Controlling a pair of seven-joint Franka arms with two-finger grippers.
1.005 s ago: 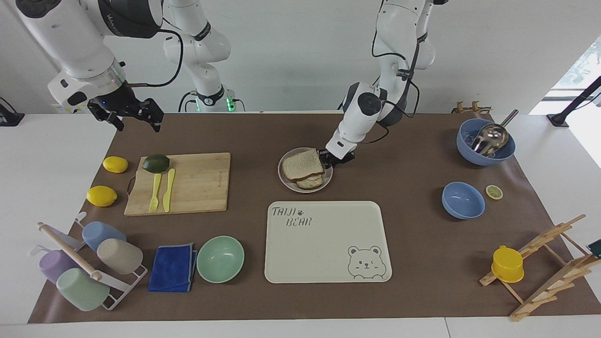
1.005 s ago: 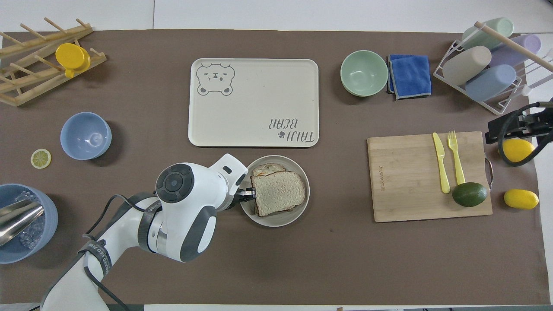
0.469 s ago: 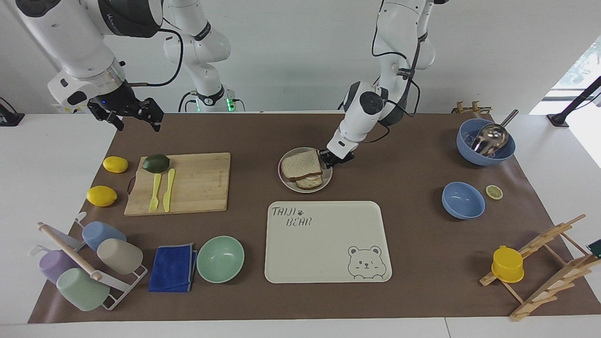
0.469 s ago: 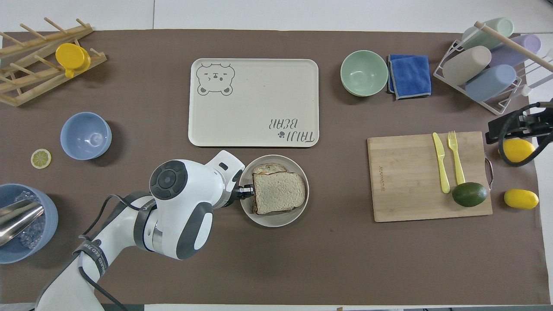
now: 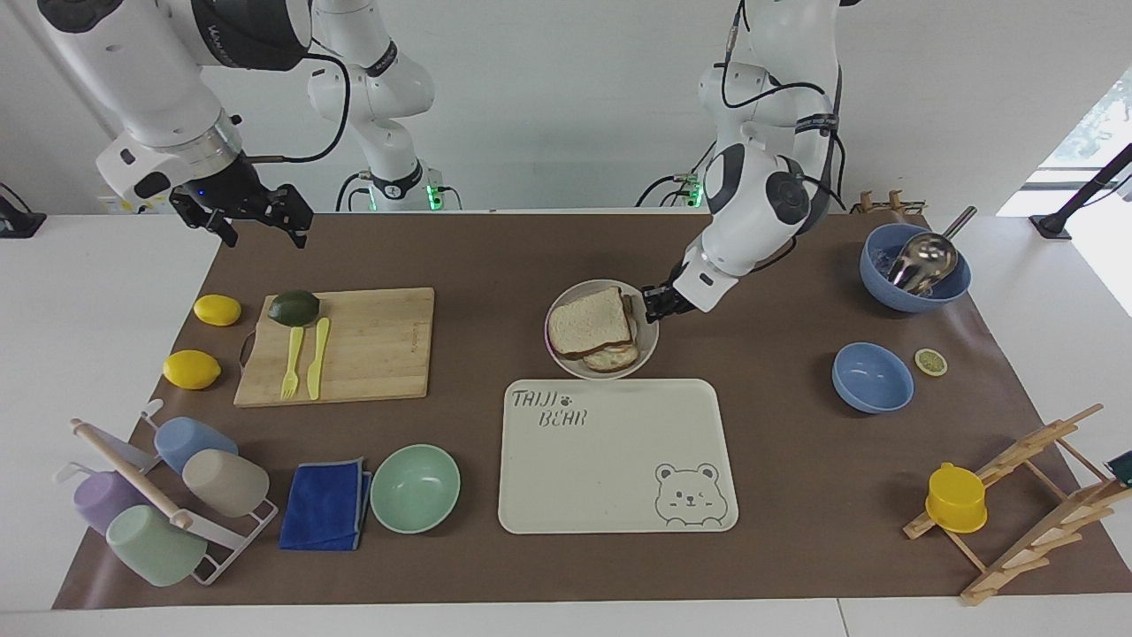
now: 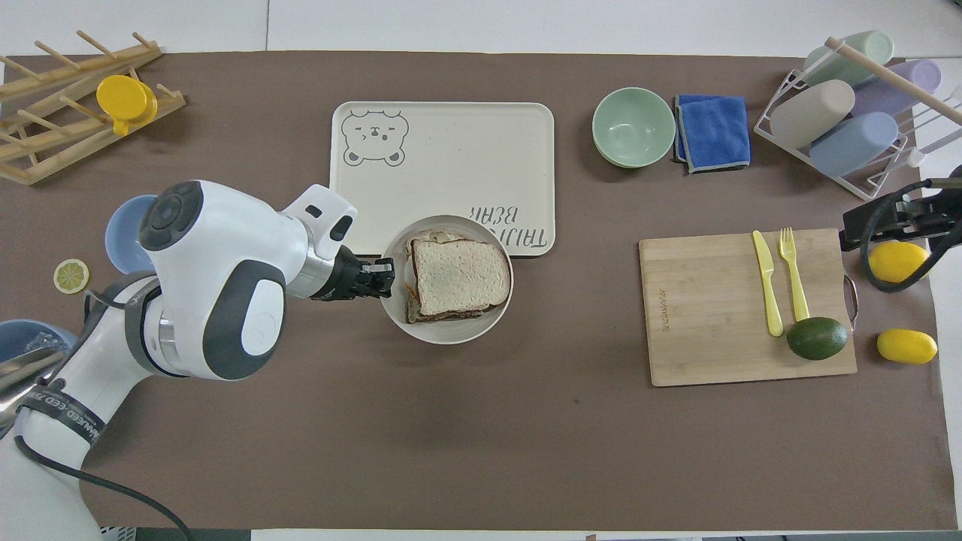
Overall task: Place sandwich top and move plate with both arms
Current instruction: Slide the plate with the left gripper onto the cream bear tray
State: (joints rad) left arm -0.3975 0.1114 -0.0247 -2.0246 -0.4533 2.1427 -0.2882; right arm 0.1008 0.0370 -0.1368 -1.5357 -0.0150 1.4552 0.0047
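The sandwich top [image 5: 588, 320] [image 6: 460, 276], a plain white bread slice, lies on a lower toast slice on the small round beige plate [image 5: 559, 352] [image 6: 451, 335]. My left gripper [image 5: 653, 303] [image 6: 385, 276] is shut on the plate's rim at the side toward the left arm's end. It holds the plate slightly raised over the mat. In the overhead view the plate overlaps the cream tray's [image 5: 619, 460] [image 6: 443, 158] edge nearest the robots. My right gripper [image 5: 256, 226] [image 6: 853, 229] waits open in the air over the right arm's end of the table, near a lemon.
A cutting board [image 5: 371, 345] carries an avocado, a yellow fork and a knife, with two lemons [image 5: 217, 310] beside it. A mint bowl [image 5: 415, 488] and a blue cloth lie beside the tray. Blue bowls [image 5: 872, 378] and wooden racks stand toward the left arm's end.
My left gripper has lifted the plate with the sandwich and carried it toward the tray, and its arm has swung toward its own end. The right arm has stayed put.
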